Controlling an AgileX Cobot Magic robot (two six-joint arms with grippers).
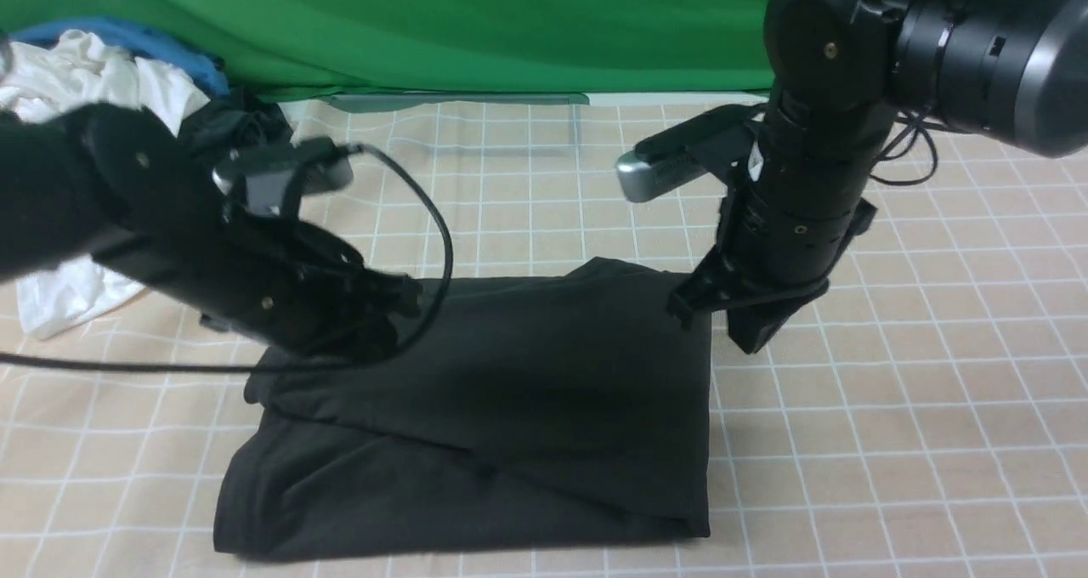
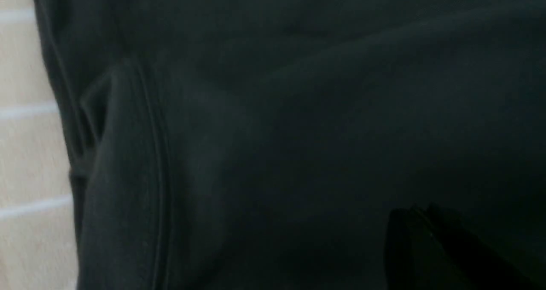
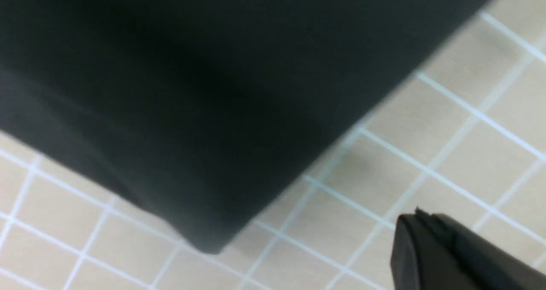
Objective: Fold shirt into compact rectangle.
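The black shirt (image 1: pixel 510 408) lies in the middle of the checked table, folded into a rough rectangle with an upper layer lying askew over a lower one. My left gripper (image 1: pixel 406 294) is over its far left corner. In the left wrist view the dark fabric (image 2: pixel 273 111) fills the picture and the gripper (image 2: pixel 420 215) is shut, with nothing seen between its fingers. My right gripper (image 1: pixel 753 338) hangs just off the shirt's far right edge. In the right wrist view that gripper (image 3: pixel 420 217) is shut and empty over the tablecloth, apart from the shirt (image 3: pixel 192 89).
A white garment (image 1: pixel 76 76), blue fabric (image 1: pixel 127 34) and a small dark garment (image 1: pixel 234 123) are piled at the back left. The green backdrop (image 1: pixel 425 17) closes the far side. The left arm's cable (image 1: pixel 442 229) loops over the beige checked tablecloth (image 1: pixel 935 391).
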